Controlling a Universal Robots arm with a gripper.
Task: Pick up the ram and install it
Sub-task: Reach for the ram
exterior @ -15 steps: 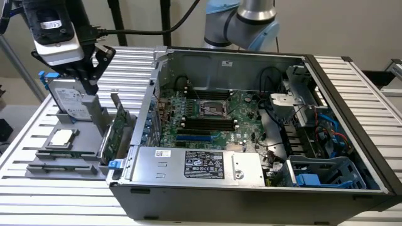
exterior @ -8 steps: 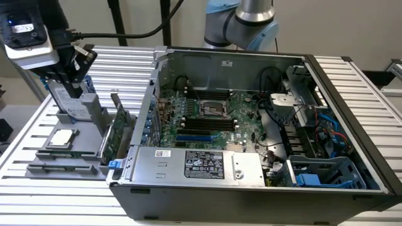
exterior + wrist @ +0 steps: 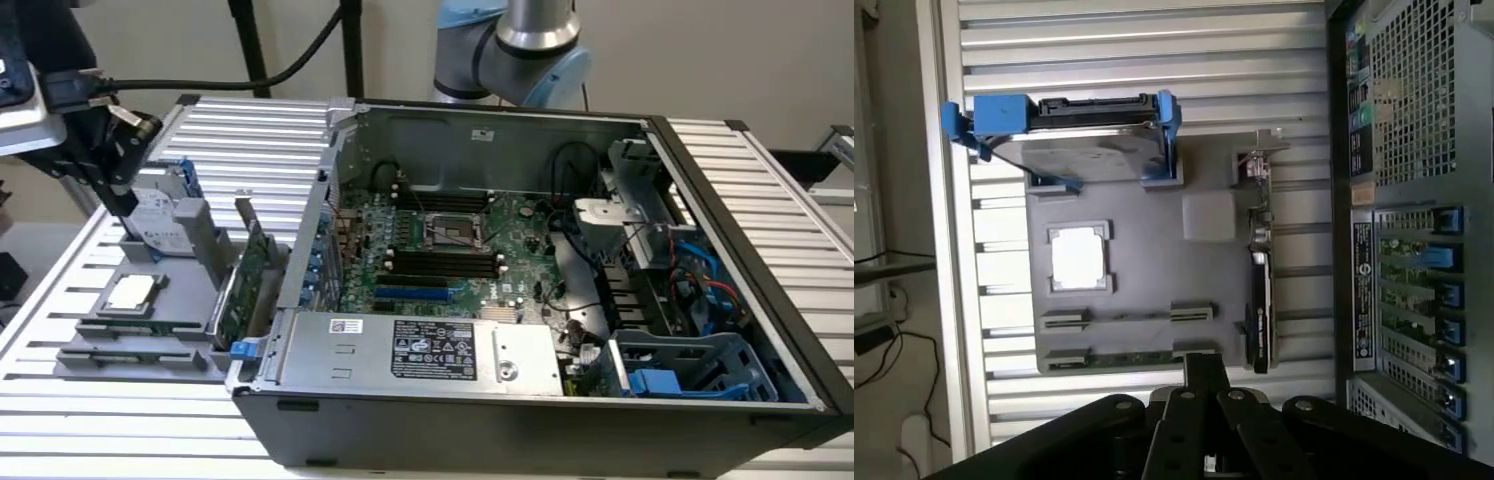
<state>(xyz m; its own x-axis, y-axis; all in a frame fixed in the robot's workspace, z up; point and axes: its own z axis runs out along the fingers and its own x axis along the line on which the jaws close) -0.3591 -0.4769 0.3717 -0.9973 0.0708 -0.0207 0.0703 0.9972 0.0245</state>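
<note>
The ram (image 3: 1129,357) is a thin green stick standing on edge in the end slot of a grey holder (image 3: 1144,285), beyond the square silver processor (image 3: 1081,258). My gripper (image 3: 1203,372) hangs high over the holder, well clear of the ram, with its fingers together and nothing between them. In the exterior view the gripper (image 3: 123,200) is high over the holder (image 3: 187,300), above the hard drive. The motherboard's black slots (image 3: 441,263) lie inside the open computer case (image 3: 534,400).
A hard drive in a blue caddy (image 3: 1079,135) and an upright green expansion card (image 3: 244,290) also stand on the holder. The case's wall (image 3: 320,230) rises right beside the card. Everything sits on a ribbed metal table (image 3: 120,440).
</note>
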